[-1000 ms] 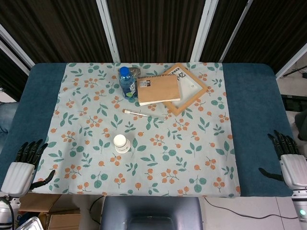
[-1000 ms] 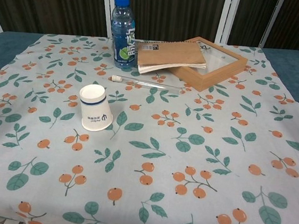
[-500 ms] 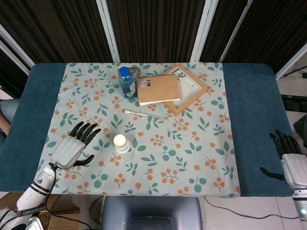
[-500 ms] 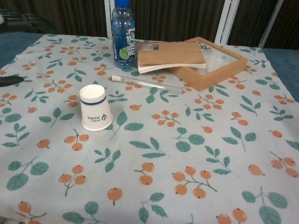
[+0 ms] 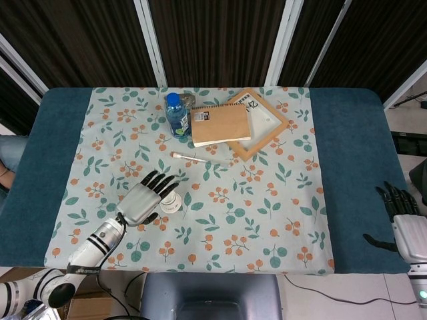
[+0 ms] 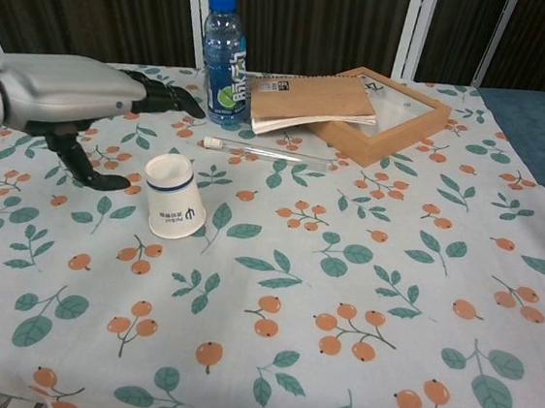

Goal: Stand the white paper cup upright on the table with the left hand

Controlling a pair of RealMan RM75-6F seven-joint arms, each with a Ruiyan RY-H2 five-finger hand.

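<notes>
The white paper cup (image 5: 171, 202) (image 6: 175, 198) with a blue band sits on the floral cloth left of centre. Its narrow end points up and its wider end lies on the cloth, slightly tilted. My left hand (image 5: 143, 199) (image 6: 62, 94) hovers just left of the cup, fingers spread and holding nothing. Its fingertips (image 5: 164, 179) reach past the cup's far-left side, and they do not touch it. My right hand (image 5: 404, 225) is held open at the table's front right edge, far from the cup; the chest view does not show it.
A blue water bottle (image 5: 177, 115) (image 6: 224, 58) stands at the back. A brown notebook (image 5: 220, 124) lies beside it, overlapping a wooden frame (image 5: 268, 128). A thin white stick (image 5: 200, 158) lies between them and the cup. Blue table (image 5: 350, 153) flanks the cloth.
My left hand has swung in from the front left table edge, across the cloth, to beside the cup. The cup and my right hand have stayed put.
</notes>
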